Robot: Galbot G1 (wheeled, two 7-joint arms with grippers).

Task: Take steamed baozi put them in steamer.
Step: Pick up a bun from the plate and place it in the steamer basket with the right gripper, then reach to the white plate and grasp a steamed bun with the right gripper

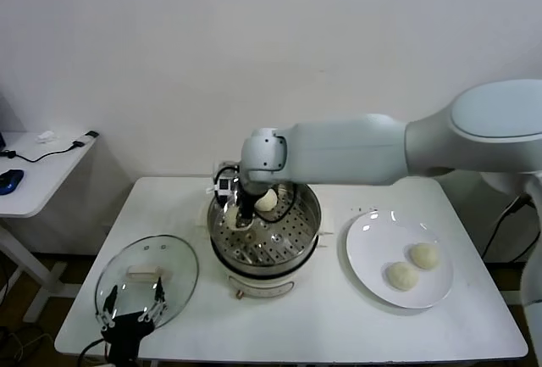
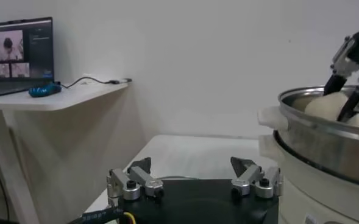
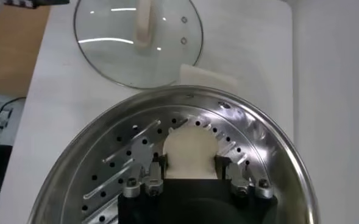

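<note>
Right gripper (image 3: 191, 164) sits inside the steamer (image 1: 306, 206), clamped on one baozi (image 3: 190, 149) between its fingers, low over the perforated tray (image 3: 124, 164). A second baozi (image 1: 267, 200) lies on the tray just beside the claw, toward the back wall. Two more baozi (image 1: 413, 266) on the white plate (image 1: 364, 240), well off to the claw's right. Left gripper (image 2: 194, 173) idle at the table's near-left corner, jaws spread wide, nothing held, by the glass lid (image 1: 144, 274).
</note>
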